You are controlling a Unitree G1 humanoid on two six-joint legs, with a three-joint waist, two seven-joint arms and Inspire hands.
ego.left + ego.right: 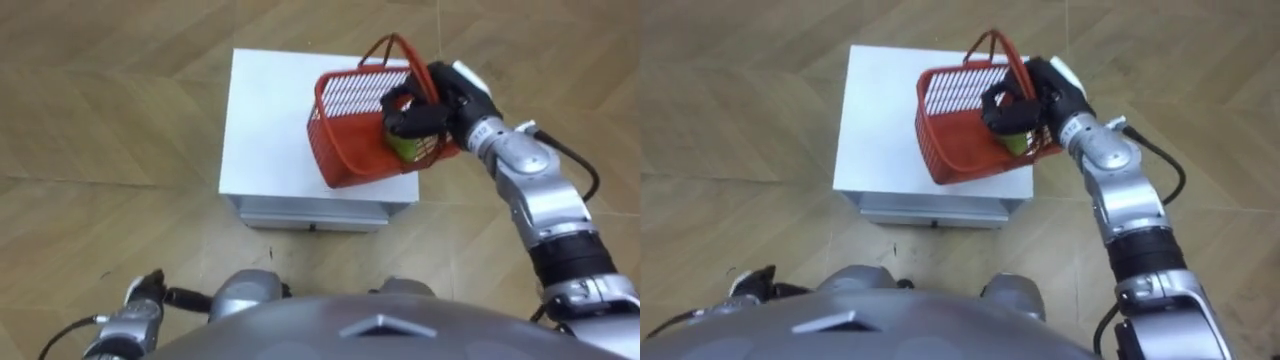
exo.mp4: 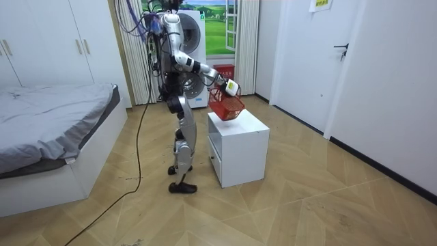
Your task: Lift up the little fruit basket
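We have the basket [image 1: 350, 140] tipped over the right half of the cabinet [image 1: 270, 120], its left side hanging lower than its right. Whether that low corner is brushing the white top, we can't tell. Something green [image 1: 405, 147] sits inside against the right wall. The handle [image 1: 392, 45] arches over the basket to the right hand. The right hand [image 1: 420, 110] is clenched on the basket's handle, dark fingers closed around it. So by our reading the grasp is made and the set-down is under way, though it's lopsided. To do this well, we'd lower straight down and roll the wrist to level the rim, slowly, because a one-sided hold lets the load swing and the green thing slide toward the low side. We'd rest the basket on the cabinet's top before drawing the hand back toward the body. The left hand [image 1: 140, 305] hangs at the near left, low and well apart from the work, and we can't read its state from here
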